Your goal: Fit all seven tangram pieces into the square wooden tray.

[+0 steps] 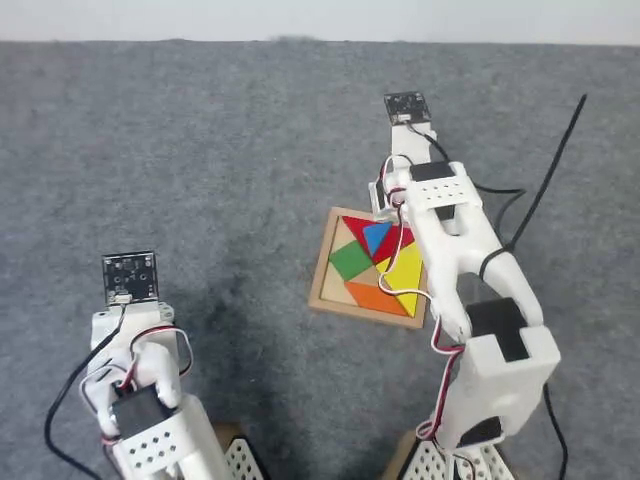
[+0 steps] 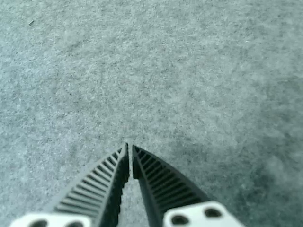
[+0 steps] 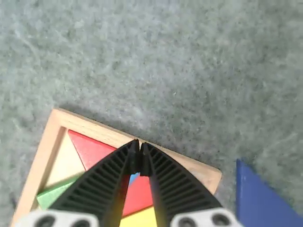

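Grey felt-like carpet [image 1: 200,150] covers the whole surface, meeting a pale wall [image 1: 300,18] behind.

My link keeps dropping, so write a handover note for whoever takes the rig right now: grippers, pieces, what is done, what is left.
Left gripper: shut, empty, over bare carpet.
Right gripper: shut, empty, above the tray rim.
Done: red piece, light blue piece, green piece, yellow piece and orange piece lie in the tray.
Left: the dark blue piece lies on the carpet beside a tray corner. A pale patch in the tray may be a piece or a gap; cannot tell.
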Controlling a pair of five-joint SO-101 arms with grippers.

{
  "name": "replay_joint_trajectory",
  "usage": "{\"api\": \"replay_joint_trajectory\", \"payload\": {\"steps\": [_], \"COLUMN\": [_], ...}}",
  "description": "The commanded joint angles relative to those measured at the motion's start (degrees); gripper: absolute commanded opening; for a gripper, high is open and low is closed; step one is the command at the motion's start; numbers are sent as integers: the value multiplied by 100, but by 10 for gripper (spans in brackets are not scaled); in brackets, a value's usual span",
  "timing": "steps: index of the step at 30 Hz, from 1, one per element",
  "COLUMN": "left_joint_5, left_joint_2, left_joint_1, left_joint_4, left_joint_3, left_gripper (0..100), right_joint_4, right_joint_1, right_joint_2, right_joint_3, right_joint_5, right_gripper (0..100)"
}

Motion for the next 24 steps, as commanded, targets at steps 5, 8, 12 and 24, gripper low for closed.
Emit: {"api": "replay_joint_trajectory", "payload": {"steps": [5, 8, 12, 24], "left_joint_5": [-79, -79, -79, -79], "left_joint_2": [-79, -79, -79, -79], "left_joint_1": [26, 26, 26, 26], "left_joint_4": [44, 44, 44, 44], "left_joint_3": [-48, -48, -48, -48], "left_gripper": [15, 15, 15, 15], "right_joint_4": [-57, -57, -22, 119], "right_joint_1": [31, 31, 57, 31], "right_joint_2": [-110, -119, -127, -1525], "right_joint_3": [-62, 105, 193, 1486], "right_joint_5": [211, 211, 220, 167], "right_gripper": [7, 7, 7, 7]}}
